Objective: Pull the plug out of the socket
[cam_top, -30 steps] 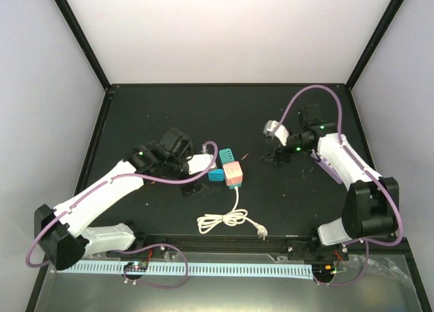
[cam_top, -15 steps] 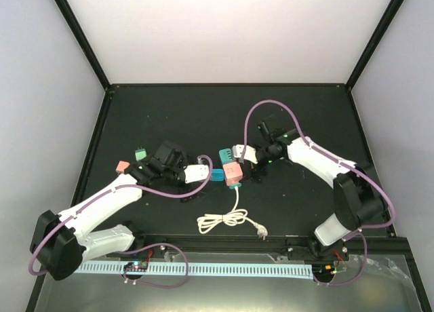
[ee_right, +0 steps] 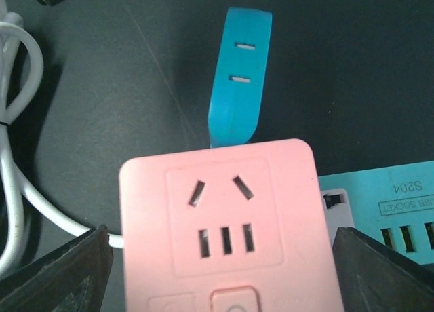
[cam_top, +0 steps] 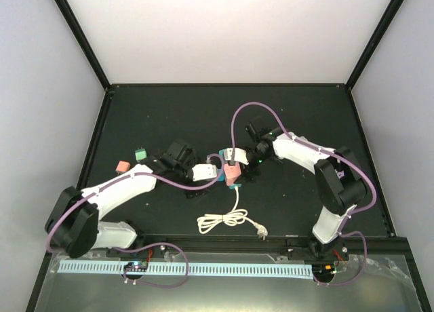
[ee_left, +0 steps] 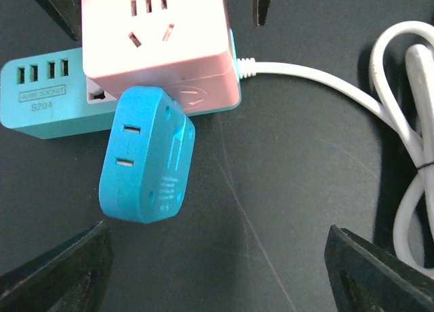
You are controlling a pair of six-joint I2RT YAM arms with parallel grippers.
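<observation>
Black table (cam_top: 305,115) carries two arms: left gripper (ee_left: 217,227) and right gripper (ee_right: 220,232), both wide open, flanking one pink socket (ee_left: 159,47). One blue plug (ee_left: 146,163) sits in its left side; one teal strip (ee_left: 41,98) touches it; one white cord (cam_top: 227,220) coils nearer.

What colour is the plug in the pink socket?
The plug is blue; left wrist view shows it best.

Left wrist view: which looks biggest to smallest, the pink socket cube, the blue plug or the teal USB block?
1. pink socket cube, even though the frame edge crops it.
2. blue plug.
3. teal USB block, but the cube hides part of it, so its rank is unsure.
</observation>
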